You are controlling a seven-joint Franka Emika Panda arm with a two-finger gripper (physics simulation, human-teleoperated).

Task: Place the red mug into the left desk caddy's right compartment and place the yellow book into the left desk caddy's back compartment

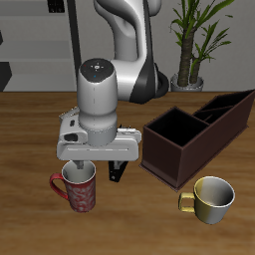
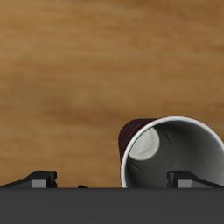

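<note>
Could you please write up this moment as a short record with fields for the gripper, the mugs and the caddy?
gripper: gripper directly above the red mug, not closed on it; open
red mug: red mug upright on the table, near its front edge
other mug: yellowish-cream mug upright, apart from the red mug, in front of the caddy
caddy: left desk caddy with nothing visible inside
yellow book: mostly hidden behind the gripper

White-grey rounded arm links, black joint bands, pale grey wrist housing, black end effector (image 1: 100, 169) fingers.
</note>
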